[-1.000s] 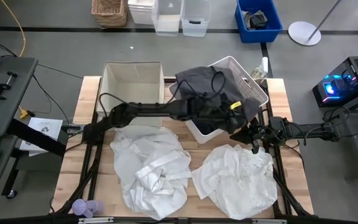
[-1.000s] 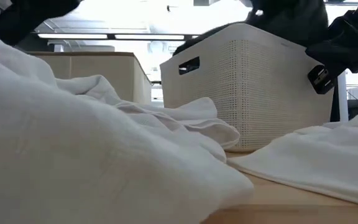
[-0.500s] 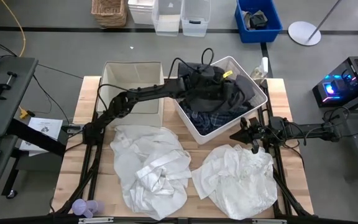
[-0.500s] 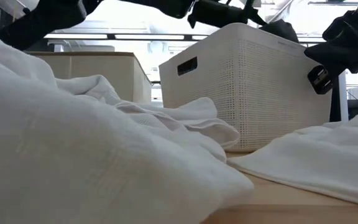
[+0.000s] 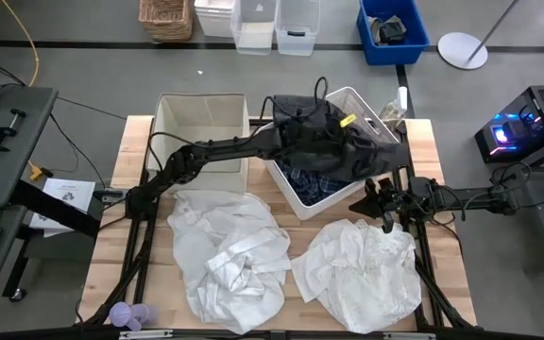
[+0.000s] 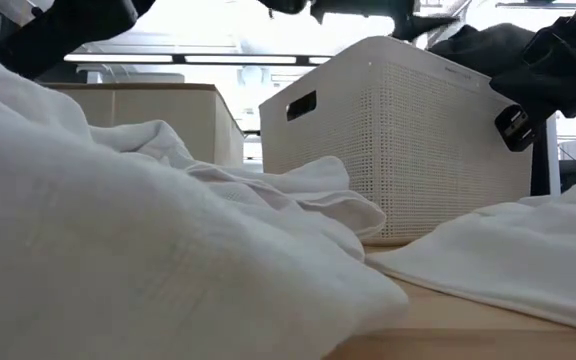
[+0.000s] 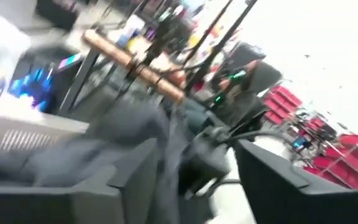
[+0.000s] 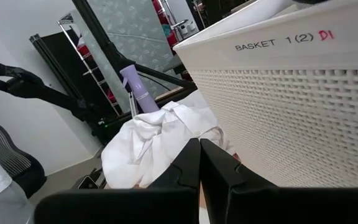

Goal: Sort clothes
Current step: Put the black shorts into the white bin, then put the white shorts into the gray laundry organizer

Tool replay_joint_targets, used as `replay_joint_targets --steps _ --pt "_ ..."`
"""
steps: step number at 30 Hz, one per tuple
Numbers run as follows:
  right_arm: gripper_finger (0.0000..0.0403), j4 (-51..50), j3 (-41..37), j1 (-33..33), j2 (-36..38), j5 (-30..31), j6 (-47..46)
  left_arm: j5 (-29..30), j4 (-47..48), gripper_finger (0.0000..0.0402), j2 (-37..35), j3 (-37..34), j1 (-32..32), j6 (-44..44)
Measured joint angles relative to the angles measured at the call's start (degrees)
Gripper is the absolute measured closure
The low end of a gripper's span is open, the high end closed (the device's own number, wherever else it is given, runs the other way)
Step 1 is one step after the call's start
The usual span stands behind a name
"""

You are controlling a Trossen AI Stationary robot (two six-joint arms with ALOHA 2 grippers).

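High view is showing the left gripper [image 5: 333, 127] reaching over the basket [image 5: 378, 121] at the table's [image 5: 423, 142] far edge, with the grey garment [image 5: 324, 146] draped under it and spilling over the basket's rim toward the right edge; it is probably being let go above the opening so the dark piece falls in with the plaid shirt [image 5: 312, 181], whose blue check is peeking out at the basket's near side. In the left wrist view the grey cloth is running up between the two dark fingers, but the jaws look wide open, with the cloth loose beyond them, though blur is keeping that from being certain. The right gripper [image 5: 385, 203] is waiting beside the basket's near right corner, just over the right white garment [image 5: 366, 269], its fingers pressed together and holding nothing in the right wrist view. The left white garment [image 5: 229, 250] is lying heaped along the near edge, likely left for the bin [image 5: 201, 118] standing at the far left. No green garment is showing.
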State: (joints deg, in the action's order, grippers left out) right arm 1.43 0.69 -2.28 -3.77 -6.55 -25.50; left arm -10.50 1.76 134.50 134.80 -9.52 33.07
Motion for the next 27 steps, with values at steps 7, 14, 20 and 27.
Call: replay_joint_targets --steps 7,14,20,27 --pt "0.0402 0.0 0.0 0.0 -0.4 0.0 0.0 -3.3 0.4 0.0129 -3.8 0.2 -0.2 -4.7" --pt "0.0402 0.0 0.0 0.0 -0.4 0.0 0.0 -20.9 11.5 0.0128 -11.1 0.3 1.6 -9.8" --pt "0.0402 0.0 0.0 0.0 -0.4 0.0 0.0 -19.3 32.3 0.0138 -16.9 0.1 12.8 -24.6" --pt "0.0402 0.0 0.0 0.0 -0.4 0.0 0.0 -4.8 51.6 0.0143 -16.9 -2.1 30.7 -34.9"
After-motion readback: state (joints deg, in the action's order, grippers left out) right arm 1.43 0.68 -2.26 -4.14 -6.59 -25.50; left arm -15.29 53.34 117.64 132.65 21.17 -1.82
